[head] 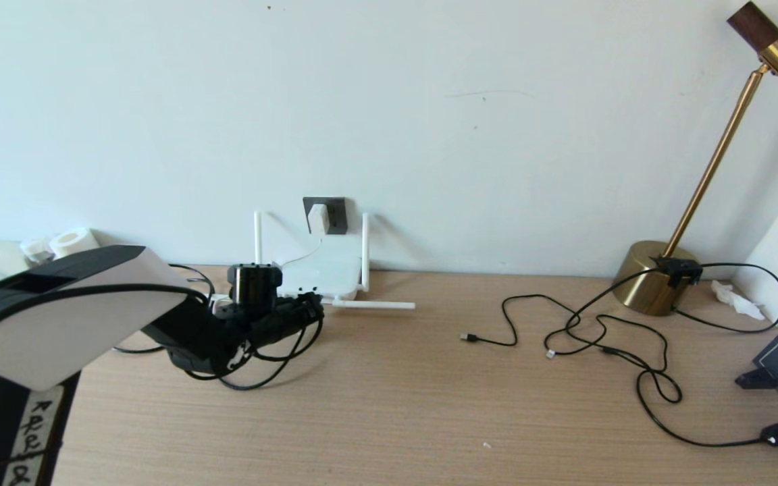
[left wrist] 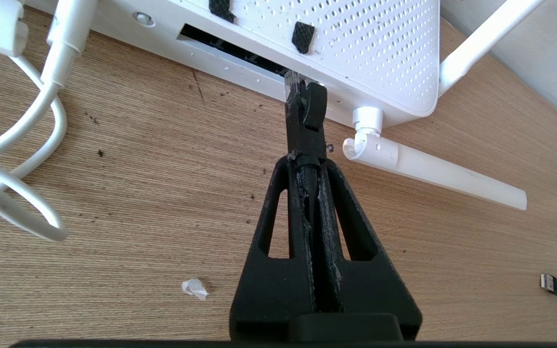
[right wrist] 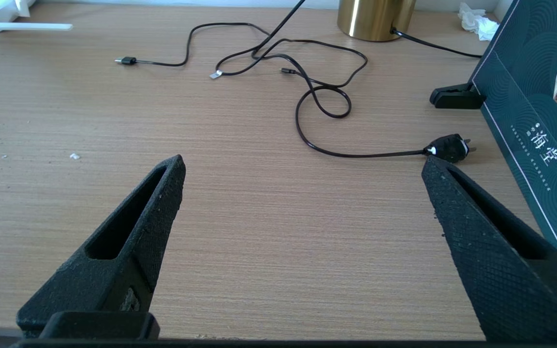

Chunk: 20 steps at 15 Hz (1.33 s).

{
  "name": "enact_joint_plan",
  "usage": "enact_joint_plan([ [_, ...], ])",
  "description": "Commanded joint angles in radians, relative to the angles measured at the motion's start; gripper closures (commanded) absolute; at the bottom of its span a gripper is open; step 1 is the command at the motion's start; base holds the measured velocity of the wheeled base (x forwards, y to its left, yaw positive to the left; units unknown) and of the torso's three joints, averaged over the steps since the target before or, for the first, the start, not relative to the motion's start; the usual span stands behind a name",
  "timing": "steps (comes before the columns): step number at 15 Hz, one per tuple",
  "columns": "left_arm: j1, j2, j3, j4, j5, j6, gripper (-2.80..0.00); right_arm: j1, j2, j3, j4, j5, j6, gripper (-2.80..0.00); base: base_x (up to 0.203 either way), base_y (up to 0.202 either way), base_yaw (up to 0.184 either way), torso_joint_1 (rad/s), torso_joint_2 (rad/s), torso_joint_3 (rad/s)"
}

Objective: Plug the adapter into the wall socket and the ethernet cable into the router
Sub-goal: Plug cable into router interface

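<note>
The white adapter (head: 318, 217) sits on the dark grey wall socket (head: 335, 214), and its thin white cord (left wrist: 32, 121) runs down beside the router. The flat white router (left wrist: 356, 43) lies on the desk below the socket. My left gripper (left wrist: 306, 162) is shut on the ethernet cable's black plug (left wrist: 305, 116). The plug's clear tip meets the router's dark port slot (left wrist: 230, 46); how deep it sits I cannot tell. The black ethernet cable (head: 274, 364) loops under my left arm. My right gripper (right wrist: 302, 164) is open over bare desk.
One router antenna (left wrist: 433, 169) lies flat on the desk beside the plug. Thin black cables (head: 598, 331) sprawl at the right, ending in a black mains plug (right wrist: 450, 147). A brass lamp base (head: 656, 277) and a dark green box (right wrist: 535, 111) stand at the far right.
</note>
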Motion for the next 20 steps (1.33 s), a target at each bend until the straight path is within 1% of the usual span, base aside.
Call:
enact_joint_plan([
  [1, 0.000, -0.001, 0.003, -0.004, 0.001, -0.004, 0.00, 0.000, 0.002, 0.000, 0.001, 0.000, 0.000, -2.80, 0.000, 0.000, 0.000, 0.000, 0.00, 0.000],
  [10, 0.011, -0.013, 0.025, -0.006, 0.001, -0.004, 0.00, 0.000, 0.002, 0.000, 0.001, 0.000, 0.000, -2.80, 0.000, 0.000, 0.000, 0.000, 0.00, 0.000],
  [14, 0.024, -0.007, 0.025, -0.006, 0.001, 0.017, 0.00, 0.000, 0.002, 0.000, 0.001, 0.000, 0.001, -2.80, 0.000, 0.000, 0.000, 0.000, 0.00, 0.000],
  [20, 0.024, -0.001, 0.017, -0.006, -0.001, 0.019, 0.00, 0.000, 0.002, 0.000, 0.001, 0.000, 0.000, -2.80, 0.000, 0.000, 0.000, 0.000, 0.00, 0.000],
])
